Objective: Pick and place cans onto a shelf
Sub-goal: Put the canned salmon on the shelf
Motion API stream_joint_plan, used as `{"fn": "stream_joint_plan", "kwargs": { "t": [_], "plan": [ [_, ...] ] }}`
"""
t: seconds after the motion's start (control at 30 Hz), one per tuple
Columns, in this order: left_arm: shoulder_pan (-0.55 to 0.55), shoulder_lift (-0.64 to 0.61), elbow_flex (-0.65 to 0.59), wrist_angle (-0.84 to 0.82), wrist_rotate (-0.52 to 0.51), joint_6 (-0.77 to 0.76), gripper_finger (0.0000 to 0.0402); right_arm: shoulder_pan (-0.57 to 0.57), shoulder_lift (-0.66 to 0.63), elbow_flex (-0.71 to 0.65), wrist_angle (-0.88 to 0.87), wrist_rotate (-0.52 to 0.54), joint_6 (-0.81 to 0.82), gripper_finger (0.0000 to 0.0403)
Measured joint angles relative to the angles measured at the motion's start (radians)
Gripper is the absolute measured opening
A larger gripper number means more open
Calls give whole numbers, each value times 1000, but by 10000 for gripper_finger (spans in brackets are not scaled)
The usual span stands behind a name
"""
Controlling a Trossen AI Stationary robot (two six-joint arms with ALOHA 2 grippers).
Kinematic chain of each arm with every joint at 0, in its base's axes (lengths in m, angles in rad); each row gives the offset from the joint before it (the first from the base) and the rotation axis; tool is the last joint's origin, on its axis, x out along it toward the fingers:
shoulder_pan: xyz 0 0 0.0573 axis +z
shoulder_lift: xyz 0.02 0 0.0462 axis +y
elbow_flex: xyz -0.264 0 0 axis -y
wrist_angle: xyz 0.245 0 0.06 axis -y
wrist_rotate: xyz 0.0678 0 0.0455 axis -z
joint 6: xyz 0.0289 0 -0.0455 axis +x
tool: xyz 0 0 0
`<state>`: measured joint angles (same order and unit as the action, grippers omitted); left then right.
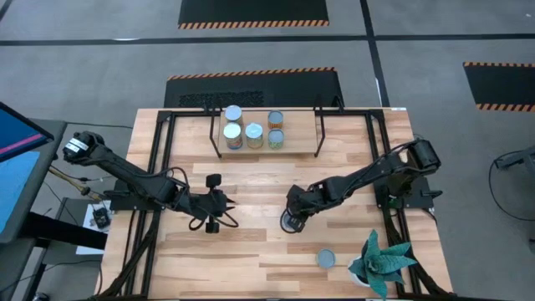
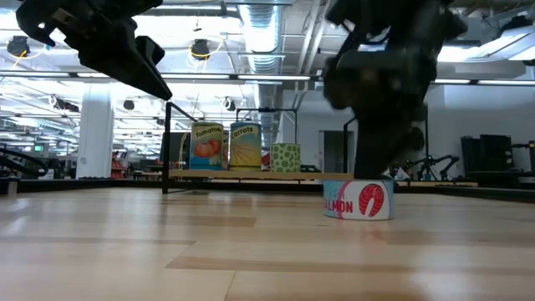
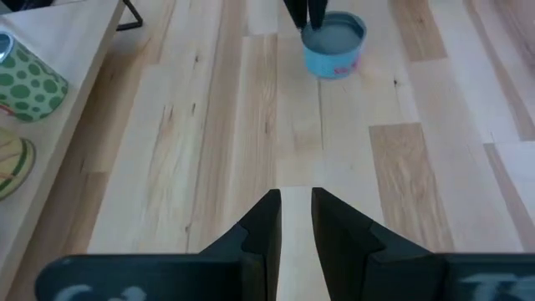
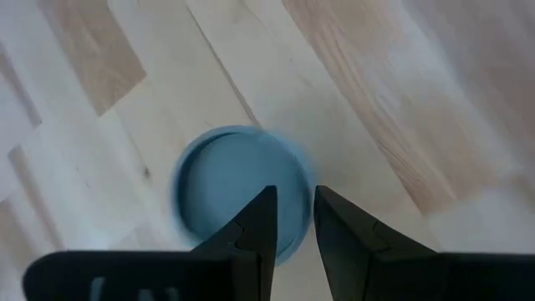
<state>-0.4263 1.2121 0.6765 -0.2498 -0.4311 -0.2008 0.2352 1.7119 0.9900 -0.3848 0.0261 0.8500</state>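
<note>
Right gripper (image 4: 291, 219) lowered over a flat blue salmon can (image 4: 238, 188) mid-table, fingers narrowly parted with a slim gap, tips above the can's near edge — nothing clamped; same can (image 2: 359, 201) standing on the tabletop (image 1: 251, 251) in the low view. Left gripper (image 3: 292, 219) hovering above bare wood left of centre, fingers also narrow, empty. Five cans (image 1: 252, 131) on the shelf (image 1: 294, 130) at the far edge; another can (image 1: 326, 258) near the plant (image 1: 383, 261).
</note>
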Motion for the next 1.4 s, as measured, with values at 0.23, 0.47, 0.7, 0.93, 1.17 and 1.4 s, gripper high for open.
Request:
{"fn": "stream_joint_plan", "kwargs": {
  "t": [0.23, 0.47, 0.7, 0.93, 1.17, 1.4],
  "plan": [
    [0, 0, 0, 5, 0, -2, 59, 0, 65, 4, 49, -4, 9, 107],
    [0, 0, 0, 6, 1, 0, 59, -4, 73, 29, 42, 28, -43, 79],
    [0, 0, 0, -18, 1, 52, 59, -36, 71, 88, 37, 116, 17, 14],
    [0, 0, 0, -101, 3, 97, 59, -93, 71, 188, -138, 140, -21, 7],
    [3, 0, 0, -110, 43, 86, 59, -193, 71, 376, -362, 196, -239, 4],
    [3, 1, 0, -94, 84, 9, 59, -309, 69, 512, -517, 322, -422, 4]
  ]
}}
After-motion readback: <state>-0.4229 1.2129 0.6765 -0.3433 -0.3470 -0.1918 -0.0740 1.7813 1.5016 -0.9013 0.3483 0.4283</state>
